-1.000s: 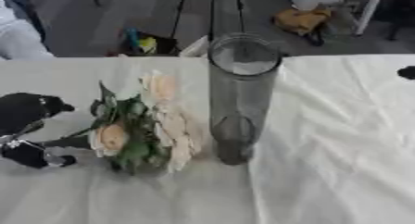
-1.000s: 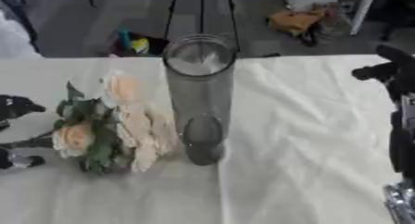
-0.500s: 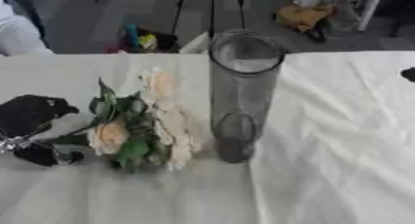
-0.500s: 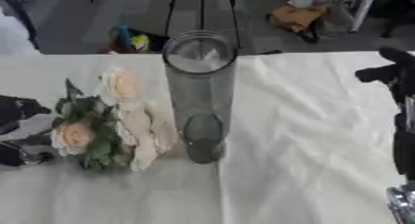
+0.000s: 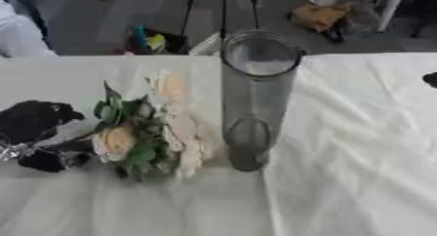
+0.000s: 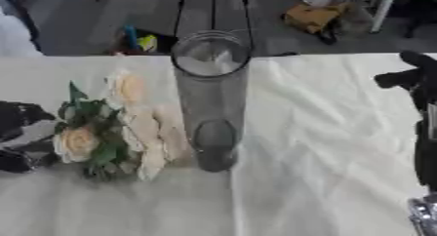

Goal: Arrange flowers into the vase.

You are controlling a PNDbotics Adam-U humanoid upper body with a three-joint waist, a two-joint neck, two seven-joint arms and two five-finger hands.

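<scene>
A tall clear vase (image 5: 256, 98) stands upright beside cream flowers (image 5: 149, 132). The left hand (image 5: 38, 135) lies at their stems, grip unclear. Only the right eye view shows more than a fingertip of the right hand (image 6: 409, 76), fingers unclear.

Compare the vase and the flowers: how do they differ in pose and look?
The vase stands upright; the flowers lie flat beside it. The vase is clear, grey and empty; the flowers are cream and peach with green leaves. The left hand is at the flowers, not the vase. Both rest on the white cloth.

L hand (image 5: 38, 132) low at view's left edge, black, fingers look curled. R hand (image 6: 408, 76) raised at right edge, arm running down below it; fingers unclear.
</scene>
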